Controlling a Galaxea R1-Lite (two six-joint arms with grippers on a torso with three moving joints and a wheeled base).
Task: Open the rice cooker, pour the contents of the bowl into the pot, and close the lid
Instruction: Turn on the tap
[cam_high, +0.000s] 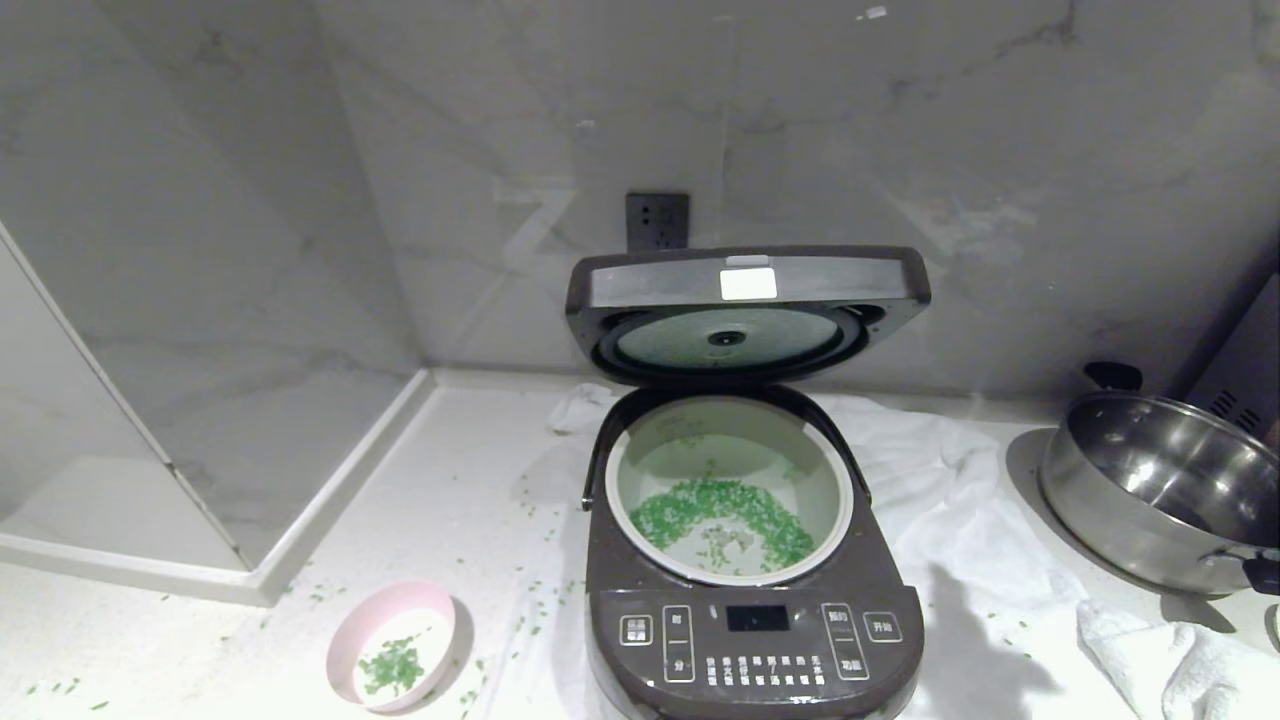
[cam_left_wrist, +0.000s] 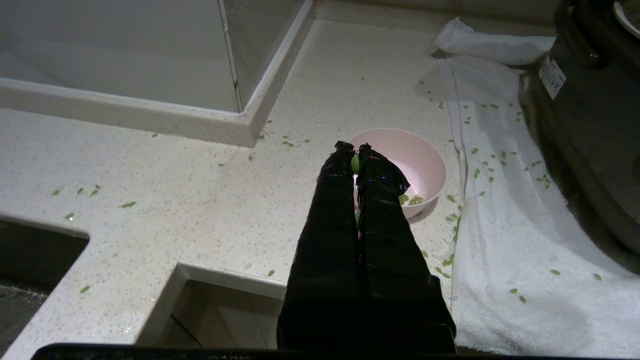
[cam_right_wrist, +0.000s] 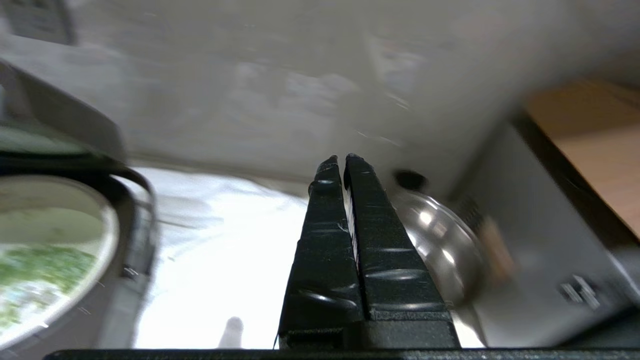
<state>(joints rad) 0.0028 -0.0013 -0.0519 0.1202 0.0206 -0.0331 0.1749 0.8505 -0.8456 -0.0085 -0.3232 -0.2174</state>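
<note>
Cooker (cam_high: 750, 600) lid (cam_high: 748, 300) up, grains (cam_high: 720, 505) in pot (cam_high: 640, 520); bowl (cam_high: 392, 645) on counter (cam_high: 450, 500); left claw (cam_left_wrist: 353, 148) clenched on a green grain, right claw (cam_right_wrist: 340, 159) clenched, empty.

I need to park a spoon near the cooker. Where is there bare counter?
Free: the counter between the bowl and the raised ledge, barring stray green grains. Crowded: right of the rice cooker, where a white towel runs to the steel pan.
</note>
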